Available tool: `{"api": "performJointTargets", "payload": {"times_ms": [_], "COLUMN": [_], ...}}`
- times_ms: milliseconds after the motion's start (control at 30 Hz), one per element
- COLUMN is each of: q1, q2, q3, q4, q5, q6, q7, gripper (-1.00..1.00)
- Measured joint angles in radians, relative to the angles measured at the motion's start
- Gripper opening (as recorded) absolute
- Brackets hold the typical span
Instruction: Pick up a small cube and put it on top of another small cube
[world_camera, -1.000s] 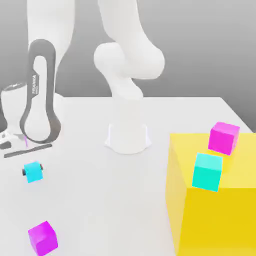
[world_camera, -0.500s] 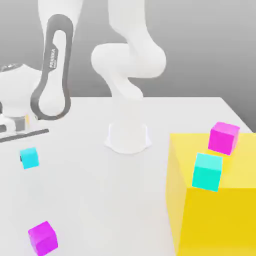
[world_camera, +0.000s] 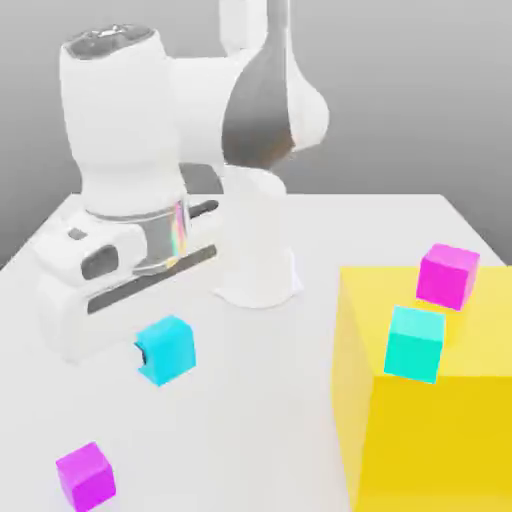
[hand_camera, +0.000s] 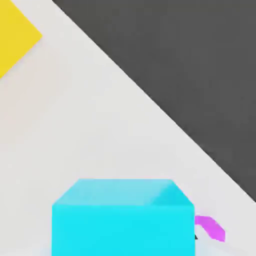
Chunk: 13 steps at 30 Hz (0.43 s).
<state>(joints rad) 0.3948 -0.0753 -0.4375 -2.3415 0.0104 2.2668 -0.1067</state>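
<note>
The cyan cube (world_camera: 167, 350) is in the gripper (world_camera: 160, 352), its fingers closed on it, and it hangs under the hand above the table (world_camera: 250, 430). It is turned so that two side faces and a strip of its top show in the exterior view, with a dark bit of fingertip against its face on the exterior view's left. In the hand view the cube looms close, its upper face partly in a darker shade of blue.

Nearer the camera in the exterior view, and toward its left, a magenta cube (world_camera: 86, 477) lies on the table, apart from the cyan one. The magenta patch (hand_camera: 211, 228) just beside the held cube in the hand view is probably that one, though too little of it shows to be sure.

Over at the exterior view's right stands the big yellow block (world_camera: 440, 440). The turquoise cube (world_camera: 414, 344) is at its front edge, and behind that, on its top, is a second magenta cube (world_camera: 447, 276). The arm's white base (world_camera: 256, 275) stands farther back on the table.
</note>
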Motion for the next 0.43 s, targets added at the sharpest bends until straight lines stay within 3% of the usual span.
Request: {"api": "performJointTargets", "payload": {"times_ms": [200,300,333,433], "q1": [0.173,0.188,0.189,0.189], "q2": [-0.042,-0.006,0.007,0.007], "q3": [0.146,0.155,0.154,0.154], "q4": [0.171,0.130,0.111,0.111], "q5": [-0.037,-0.030,-0.027,-0.027], "q6": [-0.211,-0.135,-0.104,-0.104], "q7": [0.254,0.275,0.274,0.274], "gripper": [-1.00,-1.00,1.00,1.00]}}
